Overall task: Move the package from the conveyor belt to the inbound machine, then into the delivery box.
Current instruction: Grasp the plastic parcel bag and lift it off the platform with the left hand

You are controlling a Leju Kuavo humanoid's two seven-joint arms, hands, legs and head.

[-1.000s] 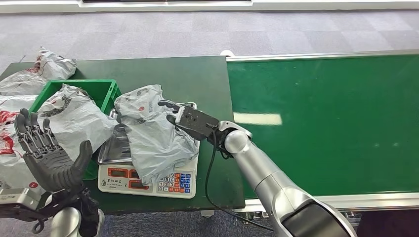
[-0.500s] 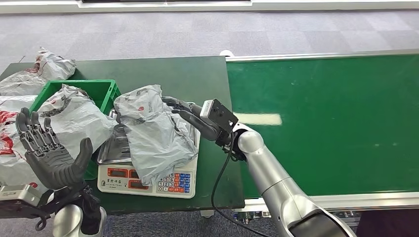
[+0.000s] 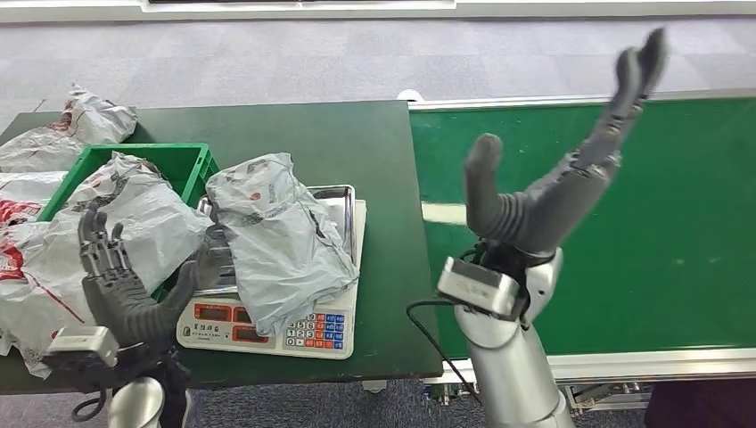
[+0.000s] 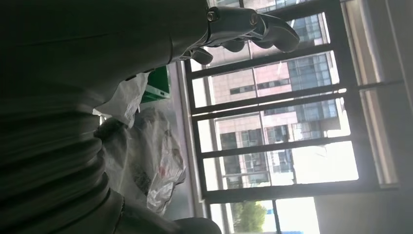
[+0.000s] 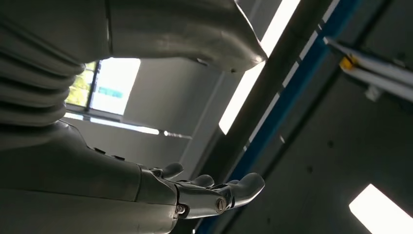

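The bag (image 3: 281, 241) is laid on the scale (image 3: 308, 330); the left hand (image 3: 125, 290) at 8 o'clock and the right hand (image 3: 553, 192) at 3 o'clock are held spread, empty.

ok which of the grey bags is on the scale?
The crumpled grey bag draped across the scale's steel pan; the others lie in or beside the green crate.

The grey plastic mailer package (image 3: 281, 239) covers most of the steel pan of the white electronic scale (image 3: 267, 325), plus part of its keypad. The green plastic crate (image 3: 183, 167) is largely buried under a second grey bag (image 3: 134, 214). The red-printed white bags (image 3: 22, 259) are cut off by the frame edge.
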